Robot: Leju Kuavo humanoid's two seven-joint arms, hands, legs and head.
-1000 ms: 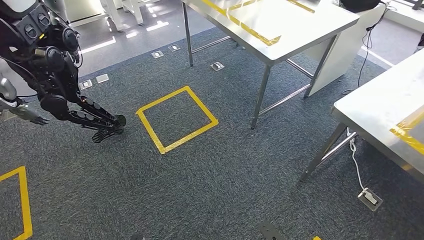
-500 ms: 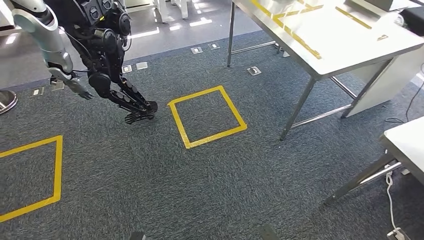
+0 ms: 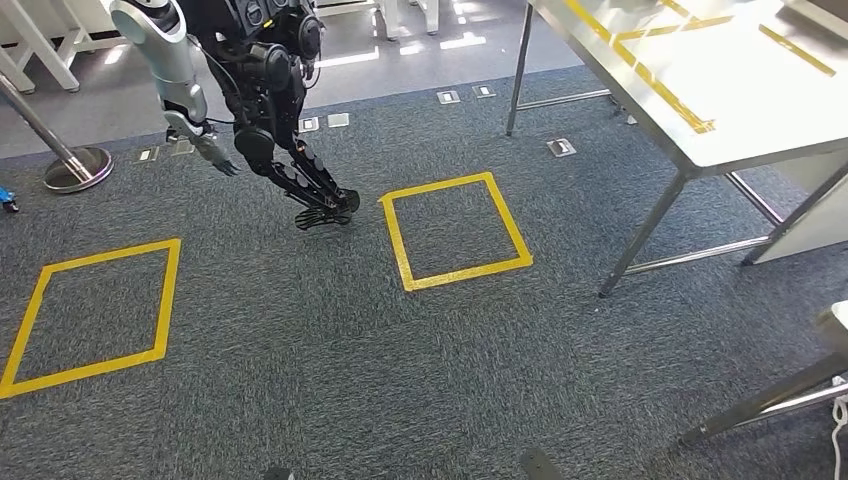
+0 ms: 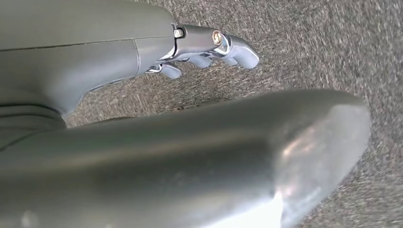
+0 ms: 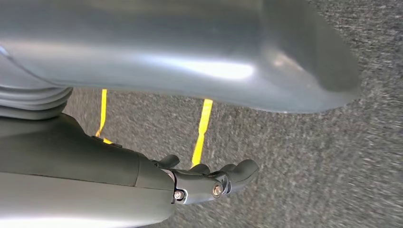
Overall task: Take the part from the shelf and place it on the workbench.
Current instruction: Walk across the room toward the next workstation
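My left hand (image 4: 157,52) hangs over grey carpet in the left wrist view. Its fingers (image 4: 209,45) are loosely extended and hold nothing. In the right wrist view my right hand (image 5: 190,183) hangs the same way, its fingers (image 5: 233,173) apart and empty above carpet marked with yellow tape. A steel workbench (image 3: 740,90) with yellow tape lines on its top stands at the upper right of the head view.
Another humanoid robot (image 3: 265,90) stands on the carpet at the upper left, its foot (image 3: 325,212) beside a yellow taped square (image 3: 400,250). A second taped square (image 3: 165,300) lies to the left. A post base (image 3: 75,168) and another table's leg (image 3: 770,405) sit at the edges.
The camera has turned: the whole scene has shifted right in the picture. The near right table has almost left the frame and a second yellow square has come in at the left.
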